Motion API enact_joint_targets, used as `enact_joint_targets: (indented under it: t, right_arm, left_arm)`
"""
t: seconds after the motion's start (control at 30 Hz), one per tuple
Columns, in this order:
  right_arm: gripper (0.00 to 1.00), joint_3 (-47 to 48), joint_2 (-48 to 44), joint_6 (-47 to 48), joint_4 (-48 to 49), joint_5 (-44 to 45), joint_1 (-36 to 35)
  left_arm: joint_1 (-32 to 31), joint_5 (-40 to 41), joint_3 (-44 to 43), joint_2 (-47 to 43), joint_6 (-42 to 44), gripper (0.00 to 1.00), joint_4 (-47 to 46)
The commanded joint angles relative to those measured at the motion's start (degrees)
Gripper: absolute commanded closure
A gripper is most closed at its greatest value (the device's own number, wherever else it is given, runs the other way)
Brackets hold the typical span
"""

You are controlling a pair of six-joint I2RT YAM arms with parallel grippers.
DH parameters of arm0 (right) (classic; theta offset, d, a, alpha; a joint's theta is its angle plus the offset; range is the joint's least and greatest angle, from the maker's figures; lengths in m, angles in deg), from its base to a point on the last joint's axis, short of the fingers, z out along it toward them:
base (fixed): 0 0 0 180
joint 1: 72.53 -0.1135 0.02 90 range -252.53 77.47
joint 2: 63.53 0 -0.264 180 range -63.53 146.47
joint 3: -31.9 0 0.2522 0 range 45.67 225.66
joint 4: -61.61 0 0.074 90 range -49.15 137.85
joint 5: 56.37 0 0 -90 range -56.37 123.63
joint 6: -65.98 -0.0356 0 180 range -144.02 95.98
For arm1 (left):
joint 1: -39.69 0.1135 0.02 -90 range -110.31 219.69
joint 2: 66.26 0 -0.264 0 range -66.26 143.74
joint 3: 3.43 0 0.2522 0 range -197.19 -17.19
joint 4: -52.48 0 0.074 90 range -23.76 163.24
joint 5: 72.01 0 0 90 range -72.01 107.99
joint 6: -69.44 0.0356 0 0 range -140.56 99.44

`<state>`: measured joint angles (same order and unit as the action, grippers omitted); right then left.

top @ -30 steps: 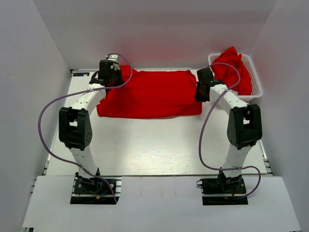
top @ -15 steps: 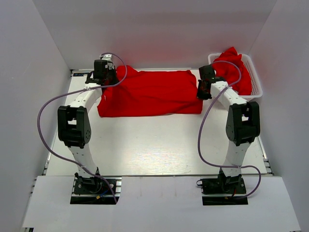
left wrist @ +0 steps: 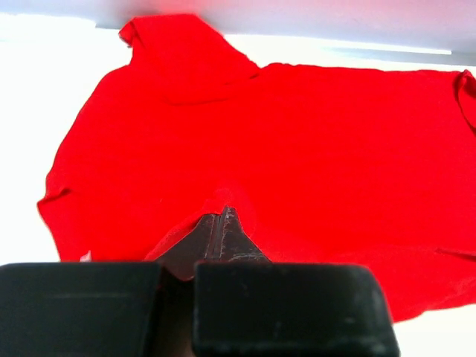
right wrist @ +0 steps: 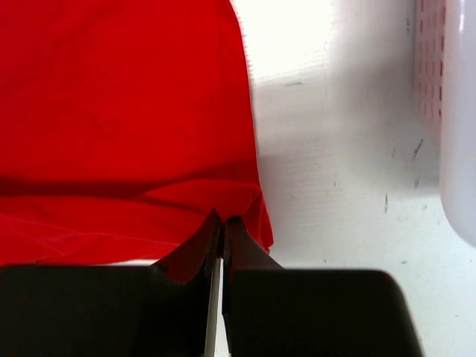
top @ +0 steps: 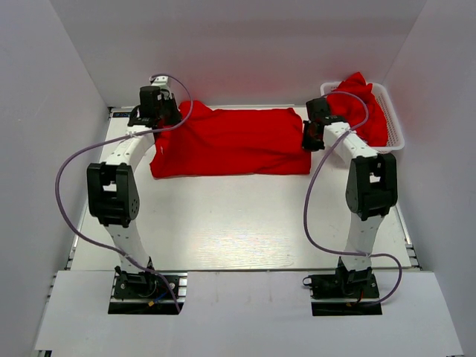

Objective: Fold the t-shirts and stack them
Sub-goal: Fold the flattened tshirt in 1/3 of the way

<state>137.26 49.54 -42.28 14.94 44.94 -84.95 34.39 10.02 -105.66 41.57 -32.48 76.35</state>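
Note:
A bright red t-shirt [top: 230, 141] lies spread wide across the back of the white table [top: 223, 223]. My left gripper [top: 154, 113] is at its left end, shut on a pinch of the fabric. In the left wrist view the shut tips [left wrist: 222, 217] sit in a small fold of the t-shirt [left wrist: 297, 134]. My right gripper [top: 312, 135] is at the shirt's right edge, also shut on cloth. The right wrist view shows the tips [right wrist: 222, 221] nipping the hem near the corner of the t-shirt [right wrist: 119, 111]. More red t-shirts [top: 358, 100] are heaped in the basket.
A white mesh basket [top: 396, 130] stands at the back right, just right of my right arm; its wall [right wrist: 457, 111] shows in the right wrist view. White walls close the table in at the back and on both sides.
Both grippers have moved toward the back wall, the left one also leftward, drawing the t-shirt with them. The shirt's near edge has shifted slightly back. Both stay shut.

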Motion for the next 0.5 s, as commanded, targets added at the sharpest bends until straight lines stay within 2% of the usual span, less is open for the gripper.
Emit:
enact_joint_targets:
  t: [0.0,0.13,0.17,0.2,0.23,0.27,0.3,0.33,0.37,0.4,0.47]
  right_arm:
    - [1.00,3.8,2.3,0.9,0.4,-0.2,0.6]
    - [1.00,6.9,6.3,0.2,0.2,0.6,1.1]
    - [0.97,8.2,7.6,0.2,-0.1,0.7,1.3]
    - [0.86,9.0,8.8,-0.1,-0.3,1.0,1.4]
    - [0.82,11.5,9.2,-0.1,-1.3,0.7,1.8]
    - [0.71,12.1,10.0,0.0,-1.5,1.0,1.8]
    - [0.62,12.6,10.5,-0.3,-1.6,1.1,1.9]
    - [0.55,13.8,10.5,-0.3,-2.2,0.9,2.0]
    - [0.47,14.1,9.9,0.2,-2.2,0.6,1.9]
    - [0.33,14.5,9.8,0.4,-2.1,-0.3,1.9]
    - [0.12,14.5,8.3,2.2,-1.0,-1.6,1.8]
  left_arm:
    - [0.5,-2.8,-3.8,4.1,1.2,1.00,-1.7]
    - [1.0,-4.2,-7.2,10.3,2.2,1.00,-6.1]
    - [1.0,-4.2,-8.3,11.8,2.3,1.00,-6.1]
    - [1.0,-3.4,-12.0,15.0,2.3,1.00,-6.1]
    - [1.0,-3.4,-14.4,16.7,2.3,1.00,-3.5]
    - [1.0,-1.6,-19.2,18.2,2.3,0.99,-1.8]
    - [1.0,-0.6,-21.5,19.6,1.6,0.87,0.2]
    - [1.0,0.7,-23.7,21.7,1.6,0.68,3.6]
    - [1.5,1.8,-25.4,22.3,0.5,0.30,4.7]
    - [1.5,1.8,-27.4,22.3,0.5,0.04,4.7]
    - [1.5,1.8,-28.2,22.3,0.0,0.00,5.4]
